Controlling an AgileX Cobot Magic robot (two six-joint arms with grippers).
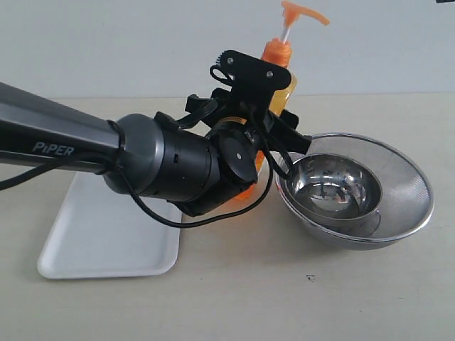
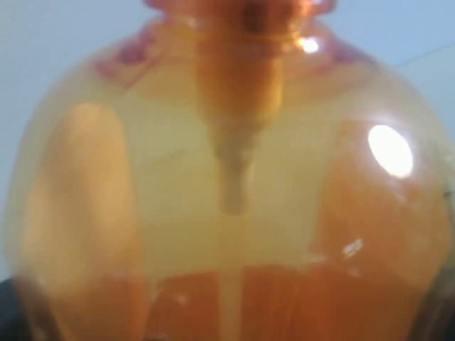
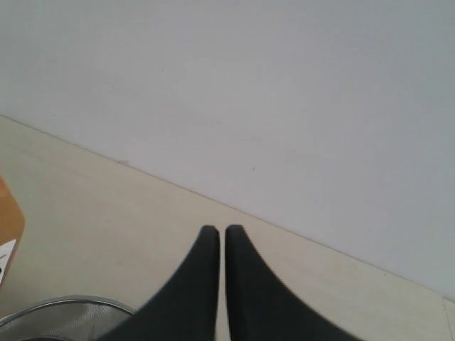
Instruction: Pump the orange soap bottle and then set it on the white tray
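exterior: a pale table (image 1: 284, 298) is backed by a plain grey-white wall (image 1: 142, 42); the orange soap bottle (image 1: 277, 51) is seen between the white tray (image 1: 92, 234) and steel bowls (image 1: 398, 185), left gripper (image 1: 274, 124) at its body, finger state cannot be told | left wrist: view is filled by the bottle | right wrist: right gripper (image 3: 222, 229) fingers (image 3: 202, 270) are pressed together above the table

Closed hand (image 3: 217, 233), table (image 3: 106, 206), steel bowl rim (image 3: 64, 305)
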